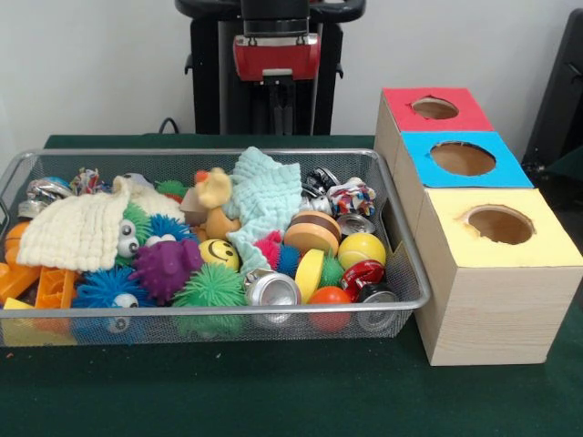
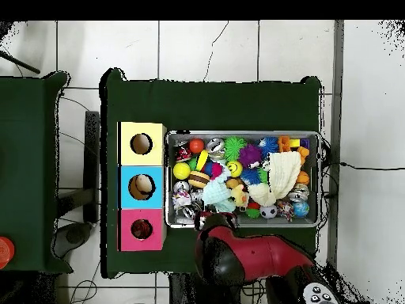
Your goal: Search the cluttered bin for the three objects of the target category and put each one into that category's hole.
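Looking down, I see the arm (image 2: 249, 257) drawn back at the bin's (image 1: 401, 244) robot-side rim; whether its gripper is spread or pressed together, I cannot tell. Beyond it, the bin is packed with spiky balls, cans, cloths and a yellow plush (image 1: 215, 188). The red hole (image 2: 141, 229) lies beside the arm, clear of clutter.

**Sawyer's look: red shells, black nearly everywhere else**

The arm (image 2: 253, 257) is glossy red with rounded, bulbous housings and black joints between them. From the front, the pedestal (image 1: 271, 68) is a black upright column behind the arm's red wrist with a pale strip, gripper fingers hanging below. A small pale pad with black buttons (image 2: 319, 295) sits near the base.
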You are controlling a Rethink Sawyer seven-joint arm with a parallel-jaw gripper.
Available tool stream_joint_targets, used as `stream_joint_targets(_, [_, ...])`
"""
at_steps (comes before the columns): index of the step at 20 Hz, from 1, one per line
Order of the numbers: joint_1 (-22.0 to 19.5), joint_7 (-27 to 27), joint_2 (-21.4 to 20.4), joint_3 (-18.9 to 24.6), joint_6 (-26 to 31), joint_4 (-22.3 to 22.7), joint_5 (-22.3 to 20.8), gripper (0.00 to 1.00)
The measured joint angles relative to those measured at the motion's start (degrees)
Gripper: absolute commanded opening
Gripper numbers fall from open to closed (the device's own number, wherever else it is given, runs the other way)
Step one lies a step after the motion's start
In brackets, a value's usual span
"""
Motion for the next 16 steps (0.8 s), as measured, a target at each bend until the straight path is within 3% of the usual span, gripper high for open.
stream_joint_targets(16, [1.1,0.0,-0.2,0.0,0.0,0.7,1.7,0.00])
